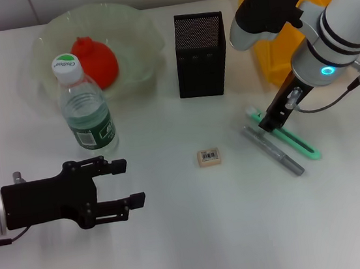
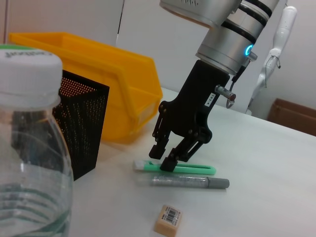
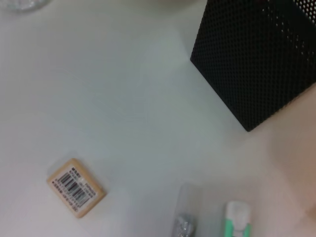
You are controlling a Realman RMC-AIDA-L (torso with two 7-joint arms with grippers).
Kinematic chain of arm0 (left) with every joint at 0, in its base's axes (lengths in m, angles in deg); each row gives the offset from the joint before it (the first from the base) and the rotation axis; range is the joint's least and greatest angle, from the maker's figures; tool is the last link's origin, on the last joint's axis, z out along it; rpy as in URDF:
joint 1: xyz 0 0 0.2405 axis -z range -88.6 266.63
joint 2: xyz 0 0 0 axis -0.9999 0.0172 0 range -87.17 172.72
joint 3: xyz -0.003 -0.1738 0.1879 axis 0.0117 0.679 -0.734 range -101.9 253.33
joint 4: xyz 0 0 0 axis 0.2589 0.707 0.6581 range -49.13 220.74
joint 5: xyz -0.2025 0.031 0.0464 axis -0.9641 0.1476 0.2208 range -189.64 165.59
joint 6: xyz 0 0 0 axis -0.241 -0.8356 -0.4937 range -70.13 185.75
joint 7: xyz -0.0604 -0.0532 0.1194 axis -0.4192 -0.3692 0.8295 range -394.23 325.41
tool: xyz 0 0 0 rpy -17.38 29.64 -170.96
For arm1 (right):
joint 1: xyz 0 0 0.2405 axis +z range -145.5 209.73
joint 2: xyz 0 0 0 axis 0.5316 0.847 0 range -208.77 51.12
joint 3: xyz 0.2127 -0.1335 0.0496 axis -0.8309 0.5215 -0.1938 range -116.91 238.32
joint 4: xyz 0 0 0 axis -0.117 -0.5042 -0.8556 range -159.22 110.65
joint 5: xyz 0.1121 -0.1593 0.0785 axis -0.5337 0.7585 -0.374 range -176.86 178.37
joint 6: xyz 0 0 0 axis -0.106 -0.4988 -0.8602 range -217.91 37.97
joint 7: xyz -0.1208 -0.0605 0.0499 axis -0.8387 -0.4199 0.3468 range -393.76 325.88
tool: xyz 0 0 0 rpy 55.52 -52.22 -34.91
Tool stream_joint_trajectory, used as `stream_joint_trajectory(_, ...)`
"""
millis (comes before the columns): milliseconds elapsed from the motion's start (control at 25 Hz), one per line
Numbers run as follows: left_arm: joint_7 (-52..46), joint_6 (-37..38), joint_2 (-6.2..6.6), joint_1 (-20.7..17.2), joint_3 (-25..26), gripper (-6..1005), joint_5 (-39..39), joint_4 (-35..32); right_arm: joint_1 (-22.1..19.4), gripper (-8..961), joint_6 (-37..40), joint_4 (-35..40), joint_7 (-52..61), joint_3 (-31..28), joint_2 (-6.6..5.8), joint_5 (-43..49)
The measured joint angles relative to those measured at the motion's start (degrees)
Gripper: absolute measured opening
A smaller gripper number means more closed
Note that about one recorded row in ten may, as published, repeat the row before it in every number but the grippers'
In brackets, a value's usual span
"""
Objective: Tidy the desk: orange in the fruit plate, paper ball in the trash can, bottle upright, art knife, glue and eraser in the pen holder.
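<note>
The jaws of the right gripper (image 1: 272, 122) are seen parted, lowered right over the far half of the green art knife (image 1: 285, 136), with nothing yet pinched between them. The knife lies flat on the white desk (image 1: 200, 243), close beside the grey glue pen (image 1: 274, 150), the two almost parallel. A clean pick is called for here: the fingertips should be set astride the green handle alone, so the glue pen is not dragged along. The knife should be closed on across its narrow width and lifted level before being carried to the black mesh pen holder (image 1: 200, 54), which stands upright nearby. The eraser (image 1: 209, 157) waits apart on the desk. The left gripper (image 1: 122, 185) is held idle with fingers spread, near the upright water bottle (image 1: 84, 107). The orange (image 1: 95, 61) already sits in the fruit plate (image 1: 137, 28).
</note>
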Motion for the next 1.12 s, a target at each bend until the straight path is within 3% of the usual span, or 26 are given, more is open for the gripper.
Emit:
stream_joint_trajectory(200,0.1,-0.5,-0.13,0.0,0.0,785,0.0,0.0,-0.2,231,-0.4,-0.1,-0.3,0.0,0.0,0.0)
stream_joint_trajectory(400,0.2,-0.7,-0.29,0.1,-0.1,785,0.8,0.0,-0.5,105,-0.4,0.0,-0.7,0.0,-0.01,-0.1)
stream_joint_trajectory(920,-0.1,-0.8,-0.27,0.4,-0.1,785,0.9,0.0,-5.8,86,4.1,10.9,-1.0,-1.3,-0.3,-0.8)
stream_joint_trajectory(1120,-0.1,-0.6,-0.26,0.4,-0.1,785,0.9,-0.2,-9.2,86,8.5,19.8,-3.1,-7.8,-0.34,-4.7)
